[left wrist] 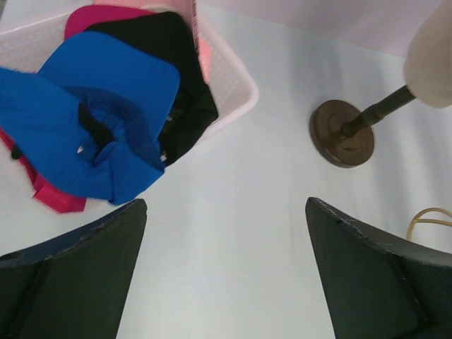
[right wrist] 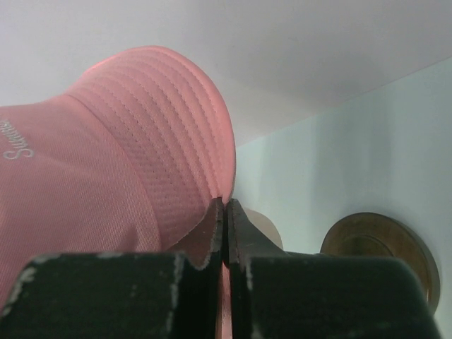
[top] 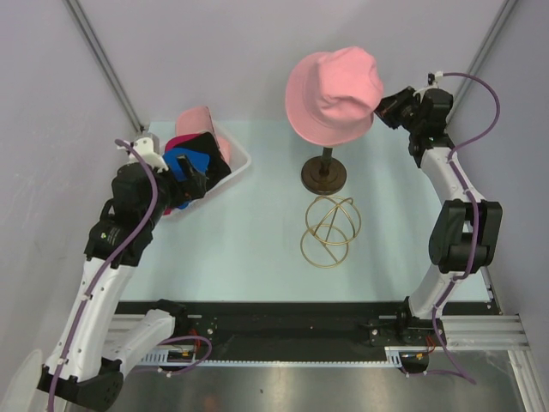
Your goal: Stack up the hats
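Right wrist view: right claw [right wrist: 224,206] pinches the brim of the crown-up bucket hat [right wrist: 106,162], while left claw [left wrist: 226,205] stands spread.

Bright, even, diffuse light in all views. Shadows soft and faint beneath the stand [top: 324,176] and basket [top: 243,163] on the bench [top: 257,249]. Top view sharp. Wrist views: jaws dark, close, slightly soft; hat [right wrist: 106,162] stitching sharp.
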Controlling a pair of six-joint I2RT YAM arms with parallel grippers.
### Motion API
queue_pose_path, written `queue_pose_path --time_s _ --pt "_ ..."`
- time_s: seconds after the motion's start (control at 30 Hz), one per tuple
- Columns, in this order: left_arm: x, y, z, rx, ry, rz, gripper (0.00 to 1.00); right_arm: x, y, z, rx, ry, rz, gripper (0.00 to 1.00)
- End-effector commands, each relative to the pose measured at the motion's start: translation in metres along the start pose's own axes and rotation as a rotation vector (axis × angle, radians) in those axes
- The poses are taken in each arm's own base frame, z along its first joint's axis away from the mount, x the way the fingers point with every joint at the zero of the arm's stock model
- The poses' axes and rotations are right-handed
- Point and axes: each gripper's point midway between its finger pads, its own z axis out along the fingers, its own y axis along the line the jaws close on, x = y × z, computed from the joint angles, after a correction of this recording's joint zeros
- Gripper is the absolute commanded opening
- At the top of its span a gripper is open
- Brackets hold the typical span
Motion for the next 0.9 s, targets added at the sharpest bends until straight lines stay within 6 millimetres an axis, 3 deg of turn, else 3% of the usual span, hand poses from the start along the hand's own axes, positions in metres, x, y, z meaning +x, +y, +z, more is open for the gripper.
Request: queue_pose_path --time_s 0.0,0.17,0.2,0.23,0.27,0.33,0.37,0.43,0.57,0.67,0.7,0.73,0.8,0.87 --pt "-0.030 -0.038 0.015 0.156 -0.073 0.000 1.00 -0.008 0.014 -0.007 0.027 -0.014 0.004 0.00" --pt "-0.056 -0.095 0.028 0.320 -0.119 0.063 1.00 -0.013 0.025 -0.005 0.025 -0.015 0.006 0.00" --pt "-0.053 -0.103 0.043 0.325 -0.094 0.067 1.00 -0.014 0.031 -0.005 0.013 -0.017 -0.002 0.00" --pt "-0.054 -0.114 0.045 0.364 -0.087 0.059 1.00 -0.014 0.032 -0.006 0.010 -0.018 0.000 0.01" --pt "-0.065 -0.129 0.044 0.413 -0.109 0.054 1.00 -0.014 0.032 -0.006 0.009 -0.023 -0.001 0.13" --pt "-0.065 -0.142 0.056 0.438 -0.101 0.056 1.00 -0.015 0.033 -0.011 0.005 -0.033 -0.006 0.29" --pt "-0.070 -0.151 0.053 0.461 -0.107 0.058 1.00 -0.018 0.032 -0.013 0.009 -0.040 -0.009 0.50" --pt "-0.068 -0.153 0.057 0.457 -0.099 0.066 1.00 -0.024 0.030 -0.022 0.012 -0.061 -0.024 0.62" --pt "-0.067 -0.126 0.060 0.330 -0.120 0.111 1.00 -0.041 0.022 -0.045 0.055 -0.113 -0.062 0.77" --pt "-0.062 -0.098 0.058 0.212 -0.114 0.161 1.00 -0.056 0.020 -0.064 0.096 -0.160 -0.109 0.81" --pt "-0.056 -0.089 0.057 0.182 -0.094 0.174 1.00 -0.062 0.030 -0.074 0.092 -0.188 -0.131 0.81" --pt "-0.054 -0.074 0.055 0.140 -0.092 0.169 1.00 -0.063 0.018 -0.082 0.152 -0.191 -0.140 0.81" --pt "-0.044 -0.046 0.054 0.041 -0.064 0.145 1.00 -0.073 0.028 -0.102 0.182 -0.250 -0.180 0.81" --pt "-0.031 -0.010 0.051 -0.065 -0.039 0.101 1.00 -0.072 0.025 -0.119 0.234 -0.274 -0.228 0.81"
